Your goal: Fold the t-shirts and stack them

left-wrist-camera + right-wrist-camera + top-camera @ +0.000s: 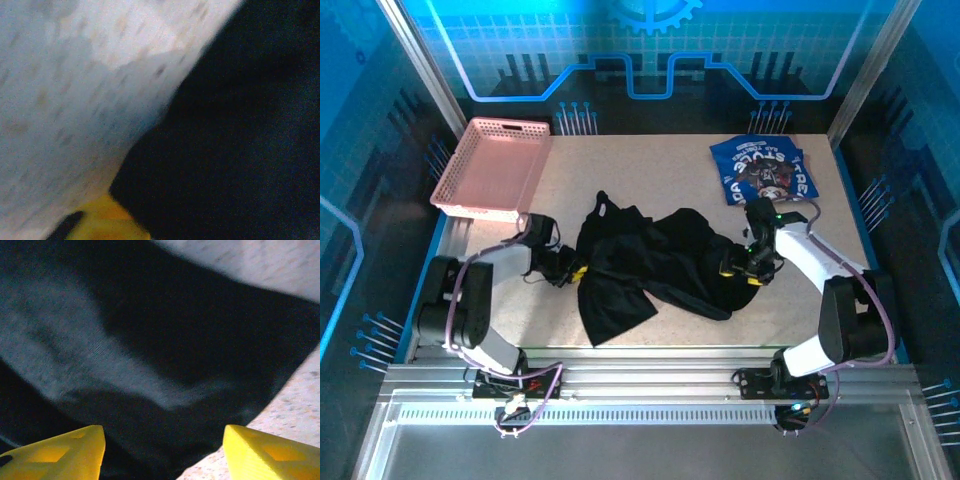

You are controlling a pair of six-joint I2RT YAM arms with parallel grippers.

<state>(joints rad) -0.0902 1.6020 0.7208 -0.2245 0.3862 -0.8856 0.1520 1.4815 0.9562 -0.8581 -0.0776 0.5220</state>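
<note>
Since the black shirt (650,262) sprawls left to right between them, each claw has an end: left claw (575,272) closed at its left edge, grip unclear; right claw (162,437) open, empty, over its right end. Blue shirt (765,170) lies folded far right.

The table (650,160) is seen from high above and behind the arms, their bases lying at the bottom edge. The left wrist view is held very close, blurred, over the edge of the black shirt (250,150) and bare table; the right wrist view is held close over the same shirt, looking past the right gripper (163,440); that shirt is shared by all three views.
</note>
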